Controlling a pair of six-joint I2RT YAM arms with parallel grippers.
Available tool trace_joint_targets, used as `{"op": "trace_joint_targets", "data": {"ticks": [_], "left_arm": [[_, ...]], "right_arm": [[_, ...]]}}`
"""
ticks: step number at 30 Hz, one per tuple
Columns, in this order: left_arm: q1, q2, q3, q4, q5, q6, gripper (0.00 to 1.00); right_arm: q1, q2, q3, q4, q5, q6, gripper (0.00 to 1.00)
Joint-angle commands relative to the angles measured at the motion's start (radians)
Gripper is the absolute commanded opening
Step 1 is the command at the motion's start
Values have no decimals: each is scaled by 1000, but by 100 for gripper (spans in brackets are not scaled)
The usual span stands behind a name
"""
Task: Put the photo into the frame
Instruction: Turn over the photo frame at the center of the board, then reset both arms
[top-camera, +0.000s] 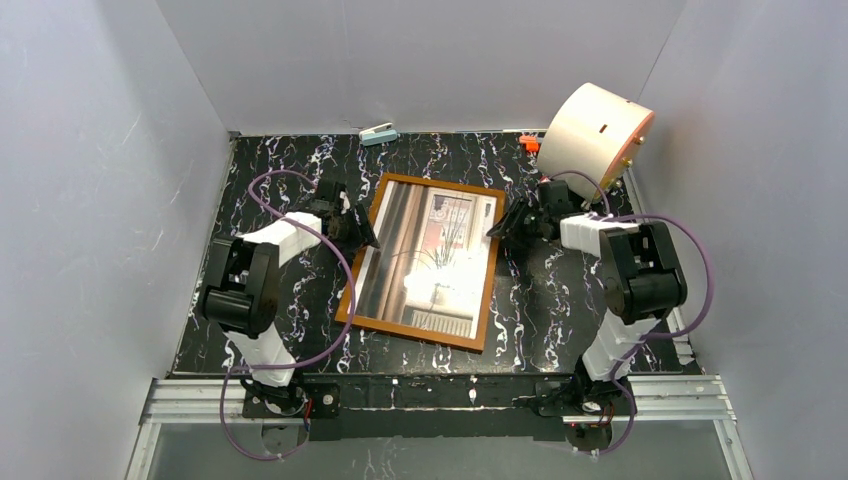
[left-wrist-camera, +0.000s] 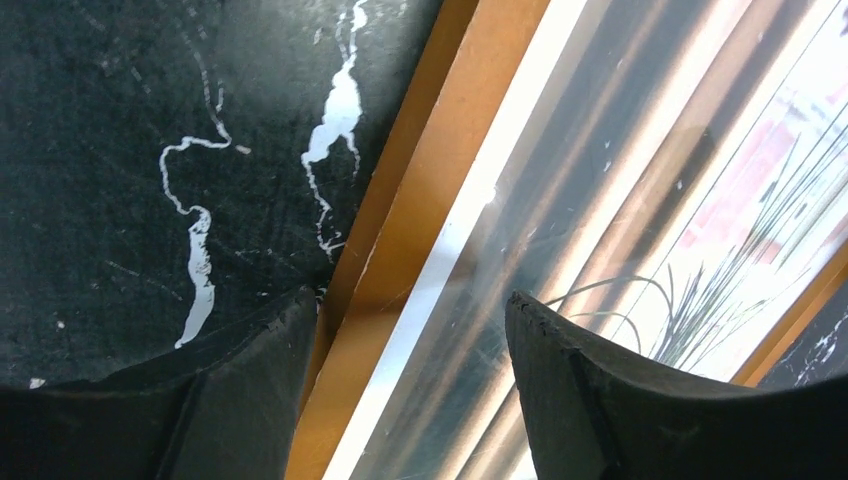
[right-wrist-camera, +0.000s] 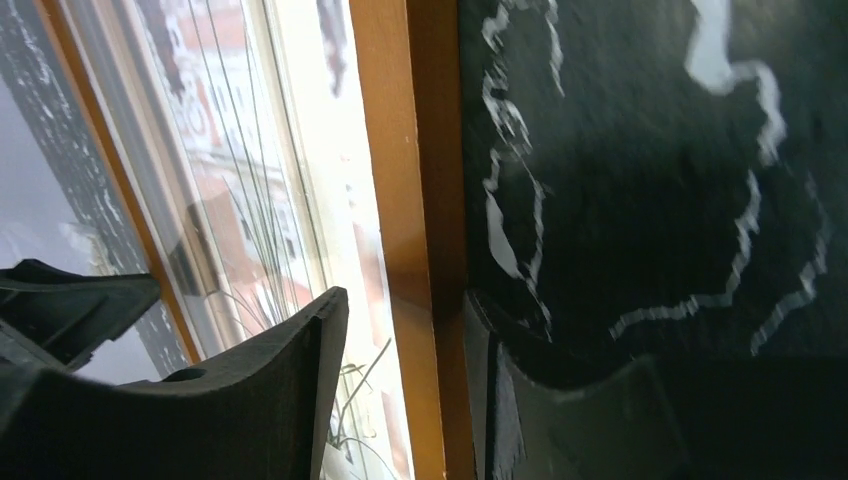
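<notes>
The frame (top-camera: 411, 334), holding the photo (top-camera: 430, 260), lies between both pincers: left gripper (left-wrist-camera: 412, 298) straddles its 9 o'clock rail, right gripper (right-wrist-camera: 405, 298) its 3 o'clock rail, jaws apart.

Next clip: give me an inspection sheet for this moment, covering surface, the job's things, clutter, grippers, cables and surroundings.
Surface: black marbled table, white veining.
Job's things: the photo lies inside the frame, under glare; the frame lies flat at mid-table.
Clutter: white drum tilted at the far right; small orange piece beside it; small teal-and-white piece at the back edge.
Grippers: left gripper straddles the frame's left rail, jaws apart; right gripper straddles the right rail, grip unclear.
Cables: purple cables loop off both arms; the left loop hangs close to the frame's left side.
Surroundings: pale walls on three sides; metal rail at the near edge.
</notes>
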Motion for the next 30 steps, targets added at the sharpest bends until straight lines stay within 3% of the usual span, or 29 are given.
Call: {"op": "trace_joint_targets", "data": {"ticks": [1,7,12,20,22,30], "left_arm": [[-1,-49,-42,22,-66,-26,66],[0,-108,-48,6,-104,-24,67],[0,-221,-37,-62,-237,-7,77],[0,-443,-3,-210,-320,34,90],[-1,-509,16,-252,-325,43,97],[-1,-803,27,-329,-400,85,98]], "right_arm": [[1,59,105,133,-67,-30,54],[2,85,186,138,-66,-69,58],[0,-53,198,21,37,-129,72],[-13,-448,104,-230,221,-190,83],[-13,-567,74,-287,273,-198,86],[-13,-958,99,-544,442,-248,98]]}}
